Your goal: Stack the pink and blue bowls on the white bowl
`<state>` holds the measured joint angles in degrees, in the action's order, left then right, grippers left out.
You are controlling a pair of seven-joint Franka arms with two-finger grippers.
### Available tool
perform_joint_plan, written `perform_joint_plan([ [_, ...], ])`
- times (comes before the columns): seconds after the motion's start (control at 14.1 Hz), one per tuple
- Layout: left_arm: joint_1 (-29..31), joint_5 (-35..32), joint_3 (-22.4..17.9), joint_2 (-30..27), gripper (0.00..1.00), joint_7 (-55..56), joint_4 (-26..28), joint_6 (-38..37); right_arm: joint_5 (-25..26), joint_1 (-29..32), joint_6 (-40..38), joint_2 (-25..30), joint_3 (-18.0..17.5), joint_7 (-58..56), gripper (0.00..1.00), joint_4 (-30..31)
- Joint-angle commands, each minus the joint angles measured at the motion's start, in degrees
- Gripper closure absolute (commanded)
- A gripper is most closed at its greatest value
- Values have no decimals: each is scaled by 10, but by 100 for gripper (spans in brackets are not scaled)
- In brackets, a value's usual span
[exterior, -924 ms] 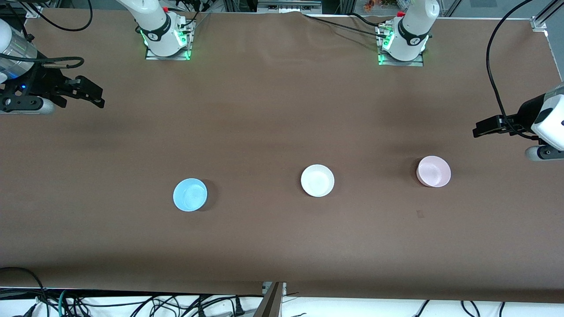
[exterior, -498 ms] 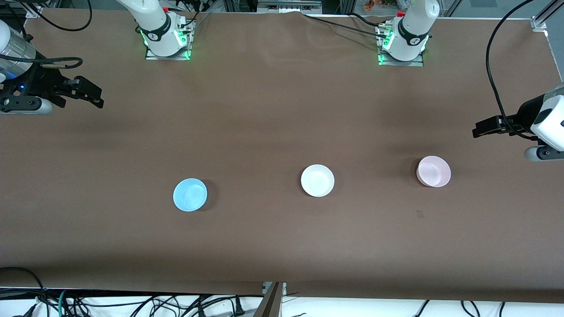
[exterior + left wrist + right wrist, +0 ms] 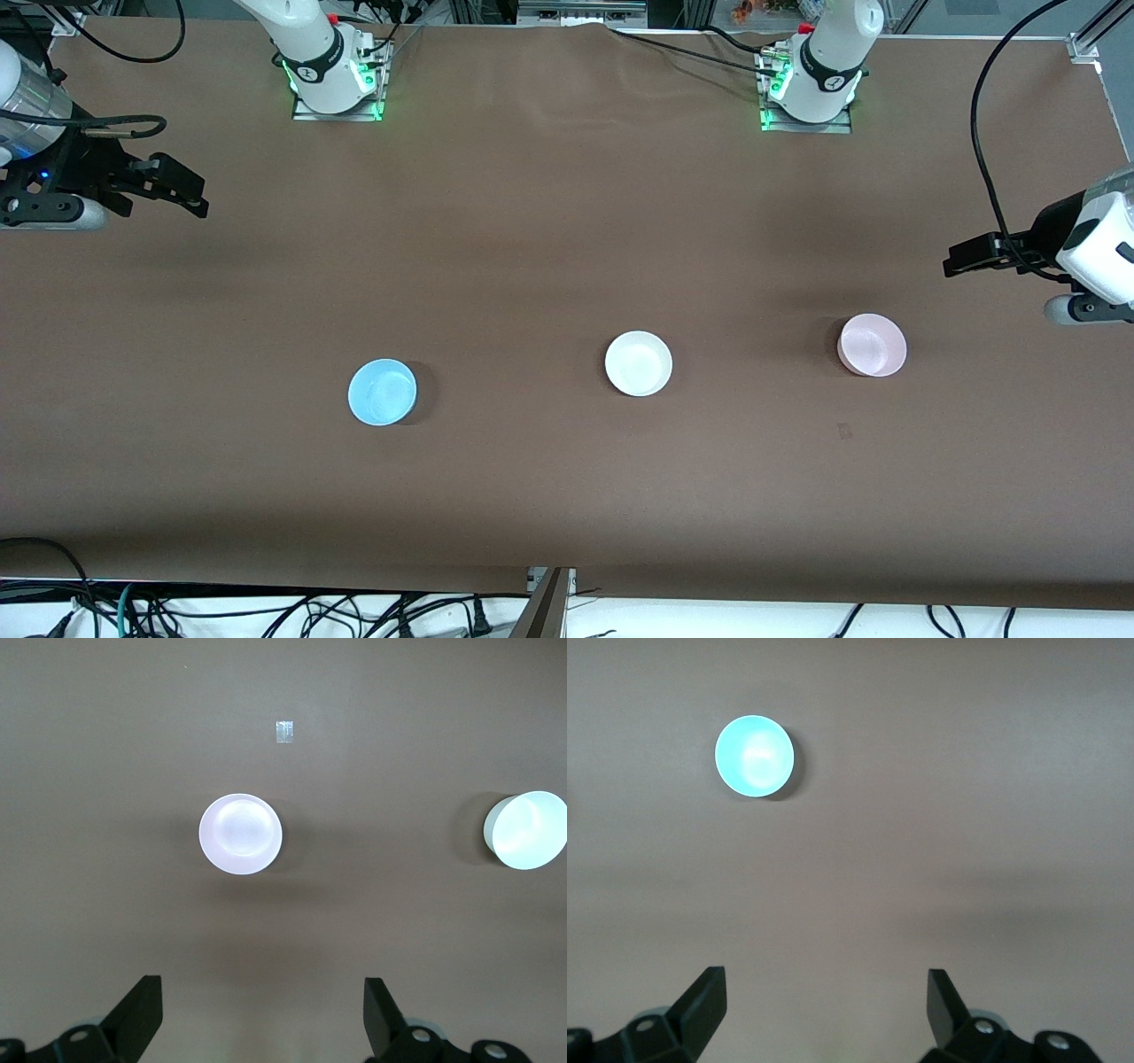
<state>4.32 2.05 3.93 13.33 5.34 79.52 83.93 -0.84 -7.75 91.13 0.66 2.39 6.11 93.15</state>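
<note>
Three small bowls sit apart in a row on the brown table. The white bowl (image 3: 639,363) is in the middle, the pale pink bowl (image 3: 873,345) toward the left arm's end, the light blue bowl (image 3: 382,392) toward the right arm's end. My left gripper (image 3: 961,257) is open and empty, up in the air over bare table near the pink bowl. Its wrist view shows the pink bowl (image 3: 240,834) and the white bowl (image 3: 524,829). My right gripper (image 3: 190,197) is open and empty, high over the table's end. Its wrist view shows the blue bowl (image 3: 754,757).
The two arm bases (image 3: 332,75) (image 3: 811,84) stand at the table's edge farthest from the camera. A small pale mark (image 3: 844,431) lies on the brown cloth nearer the camera than the pink bowl. Cables hang below the table's near edge.
My left gripper has shifted slightly toward the table's middle. My right gripper has not moved. The bowls have not moved.
</note>
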Motion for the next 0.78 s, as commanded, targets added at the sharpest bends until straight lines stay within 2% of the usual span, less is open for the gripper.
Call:
perform_joint_plan([
  [0.0, 11, -3, -4, 11, 0, 0, -16, -9, 0, 0, -10, 2, -1, 0, 0, -6],
  [0.5, 47, -5, -8, 28, 0, -7, -1, 17, 0, 0, 3, 0, -1, -6, 0, -8],
  [0.71, 51, 0, -25, 32, 0, -41, 65, 87, 1, 0, 13, 0, -1, -6, 0, -8],
])
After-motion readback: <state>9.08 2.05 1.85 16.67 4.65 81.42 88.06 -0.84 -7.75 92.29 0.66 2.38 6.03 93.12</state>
